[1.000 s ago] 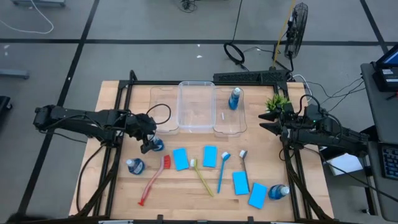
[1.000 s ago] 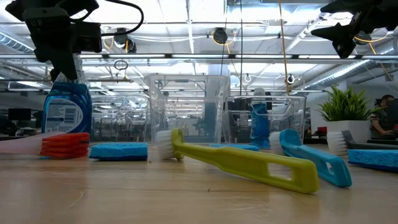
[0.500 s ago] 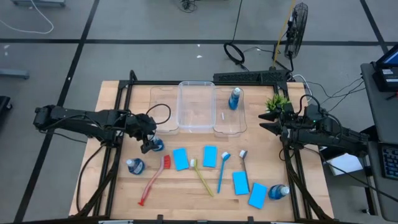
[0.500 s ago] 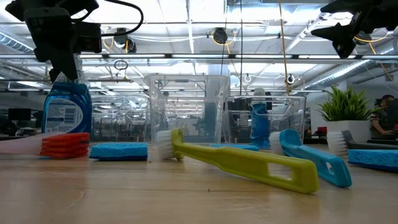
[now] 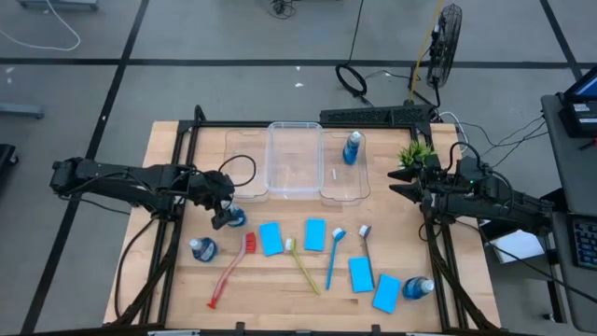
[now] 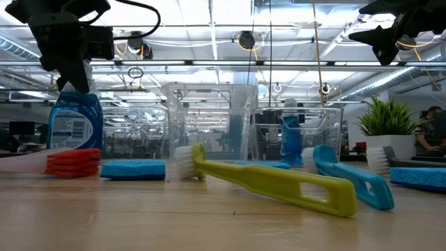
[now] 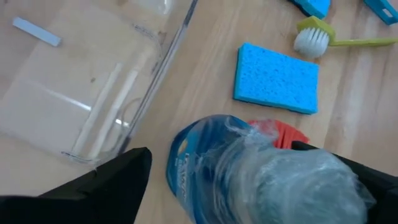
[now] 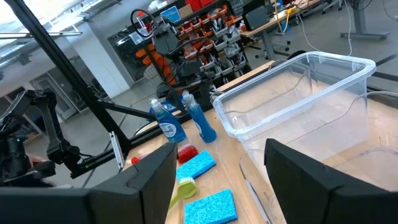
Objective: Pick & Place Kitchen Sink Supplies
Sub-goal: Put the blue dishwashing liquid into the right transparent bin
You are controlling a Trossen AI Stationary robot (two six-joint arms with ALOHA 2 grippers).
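The left gripper (image 5: 224, 213) hangs directly over a blue bottle (image 5: 235, 217) standing upright on the table (image 5: 280, 289), at about 9 o'clock from the table's middle. In the left wrist view the bottle's cap (image 7: 292, 180) sits between the two dark fingers (image 7: 93, 193), which stand apart on either side and, as far as can be seen, do not press it. The bottle's long axis is vertical, the gripper pointing down at a slant to it, so the coming move looks like a squeeze on the neck. The bins (image 5: 297, 161) lie toward 1 o'clock from the bottle, close by.

The right gripper (image 5: 396, 190) waits raised at the table's 3 o'clock edge, jaws apart and empty, well away from this bottle; the left arm is far nearer.
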